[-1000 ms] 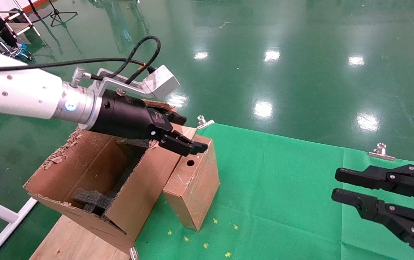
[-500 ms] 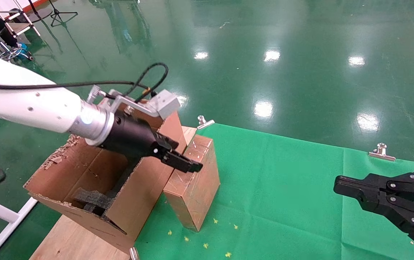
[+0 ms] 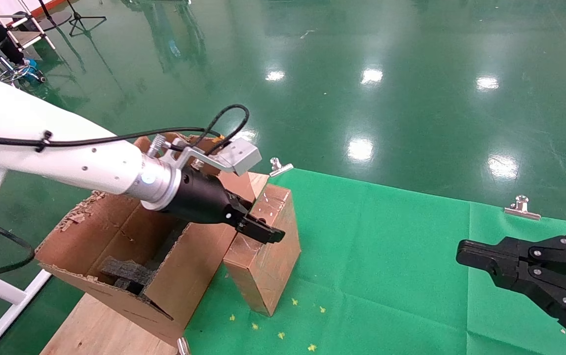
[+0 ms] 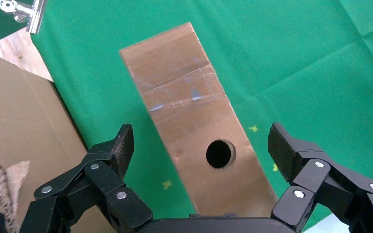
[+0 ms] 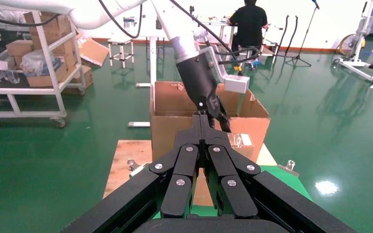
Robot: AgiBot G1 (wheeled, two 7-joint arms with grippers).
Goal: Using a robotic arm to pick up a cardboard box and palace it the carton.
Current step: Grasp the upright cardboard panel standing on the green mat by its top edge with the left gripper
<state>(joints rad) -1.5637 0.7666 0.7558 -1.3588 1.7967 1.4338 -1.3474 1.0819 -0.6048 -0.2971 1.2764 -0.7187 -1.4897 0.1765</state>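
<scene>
The small taped cardboard box stands on end on the green cloth, beside the large torn carton. The white robotic arm's left gripper is low over the box's narrow top side. In the left wrist view the gripper is open, with one finger on each side of the box and its round hole; neither finger touches it. The carton wall is beside it. My right gripper hangs over the cloth at the right and is shut and empty.
Black foam blocks lie inside the carton. The green cloth is held by metal clips on a wooden table. A person and shelving stand far off on the green floor.
The left gripper has come down and forward from above the carton's edge to around the box's top. The right gripper's fingers have closed.
</scene>
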